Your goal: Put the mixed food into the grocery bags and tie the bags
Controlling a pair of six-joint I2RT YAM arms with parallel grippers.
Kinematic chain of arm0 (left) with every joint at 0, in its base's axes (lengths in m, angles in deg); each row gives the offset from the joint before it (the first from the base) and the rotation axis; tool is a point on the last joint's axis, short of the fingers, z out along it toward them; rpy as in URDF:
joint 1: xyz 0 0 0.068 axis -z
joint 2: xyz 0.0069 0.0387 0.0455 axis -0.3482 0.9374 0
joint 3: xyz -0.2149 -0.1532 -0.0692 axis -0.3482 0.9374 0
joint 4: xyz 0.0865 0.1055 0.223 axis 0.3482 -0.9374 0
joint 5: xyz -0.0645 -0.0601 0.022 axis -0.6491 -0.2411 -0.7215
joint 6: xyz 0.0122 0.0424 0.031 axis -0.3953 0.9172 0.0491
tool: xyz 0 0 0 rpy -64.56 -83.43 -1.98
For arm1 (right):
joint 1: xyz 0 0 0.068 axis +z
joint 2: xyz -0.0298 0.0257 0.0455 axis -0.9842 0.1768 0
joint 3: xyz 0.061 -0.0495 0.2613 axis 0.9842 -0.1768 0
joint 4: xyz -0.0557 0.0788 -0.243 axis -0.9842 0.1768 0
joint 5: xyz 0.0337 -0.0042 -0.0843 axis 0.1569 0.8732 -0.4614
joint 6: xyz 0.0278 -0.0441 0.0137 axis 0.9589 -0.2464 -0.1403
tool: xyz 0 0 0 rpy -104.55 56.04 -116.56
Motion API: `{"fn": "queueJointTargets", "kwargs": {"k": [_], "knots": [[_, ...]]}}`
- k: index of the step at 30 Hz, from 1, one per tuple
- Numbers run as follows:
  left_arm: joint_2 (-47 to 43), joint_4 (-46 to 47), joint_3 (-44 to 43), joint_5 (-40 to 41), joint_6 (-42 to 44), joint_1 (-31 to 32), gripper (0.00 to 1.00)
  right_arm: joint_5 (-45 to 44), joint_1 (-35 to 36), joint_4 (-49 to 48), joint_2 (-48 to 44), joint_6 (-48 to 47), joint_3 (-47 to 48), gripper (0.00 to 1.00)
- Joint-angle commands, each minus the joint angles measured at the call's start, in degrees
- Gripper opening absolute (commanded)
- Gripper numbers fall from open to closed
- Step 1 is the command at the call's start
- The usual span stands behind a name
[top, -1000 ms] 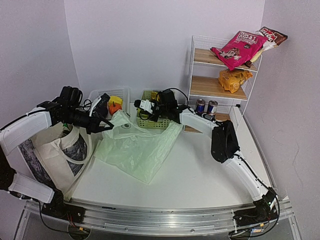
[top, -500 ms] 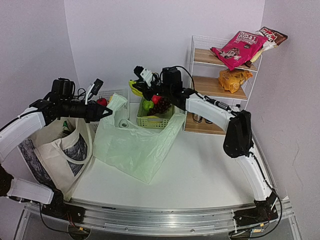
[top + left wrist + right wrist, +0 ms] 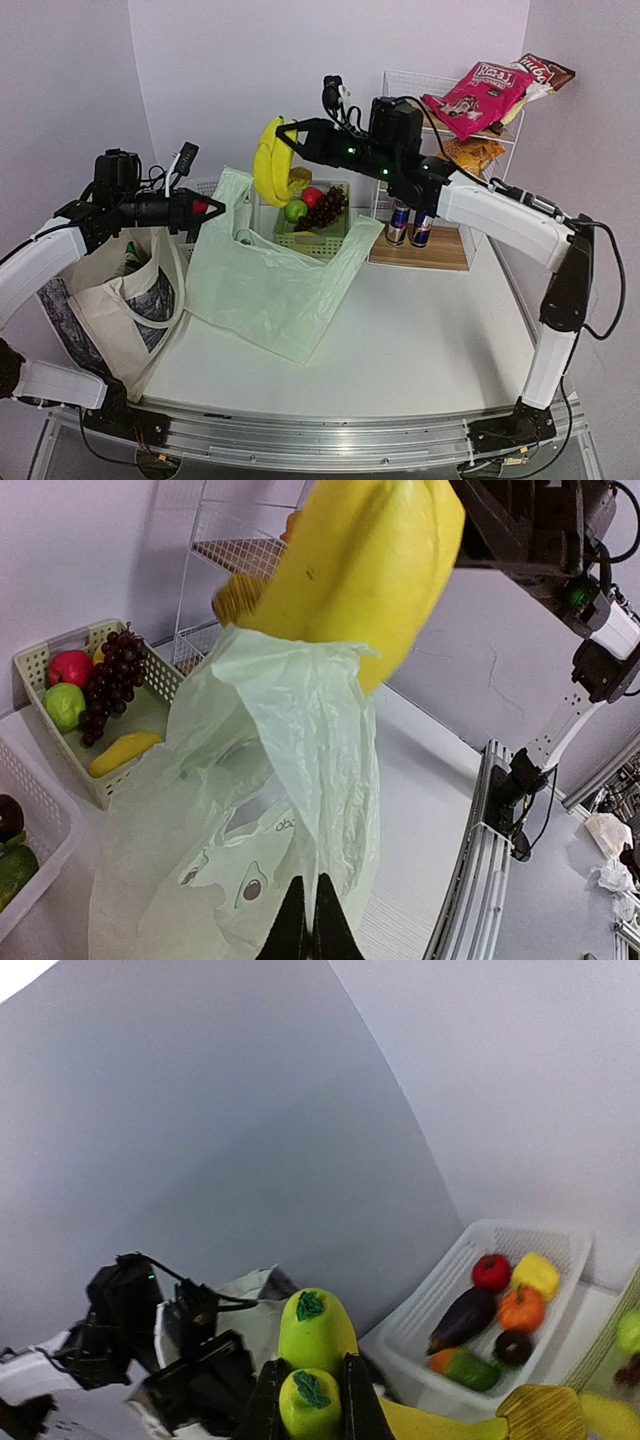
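Obs: right gripper (image 3: 287,132) clamped on bananas (image 3: 267,165), in the air just above the bag (image 3: 270,290). The left gripper (image 3: 212,207) pinches the bag rim, holding it up; bag body on bench (image 3: 430,340).

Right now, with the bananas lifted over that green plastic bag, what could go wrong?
1. The right gripper clamps the bananas only at the tip end, and the bunch hangs free, so it may swing or slip out.
2. The left gripper pinches just a thin edge of the plastic bag, whose mouth looks folded and narrow. The bananas might catch the rim, pull it loose, or fall beside the bag.
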Motion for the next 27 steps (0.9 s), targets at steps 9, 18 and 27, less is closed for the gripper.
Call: {"fn": "queueJointTargets", "kwargs": {"k": [9,18,27], "knots": [[-1.58,2.25,1.25,-8.43,2.58,-0.21,0.00,-3.47,1.50,-14.68,-7.39,35.64,-20.12,0.00],[-1.46,2.50,0.74,-8.89,2.57,-0.22,0.00,-7.31,4.48,-18.28,-2.51,48.63,-22.98,0.00],[-1.84,2.98,0.32,-10.88,2.97,-0.18,0.00,-10.92,7.42,-14.63,-4.19,40.42,-25.81,0.00]]}}
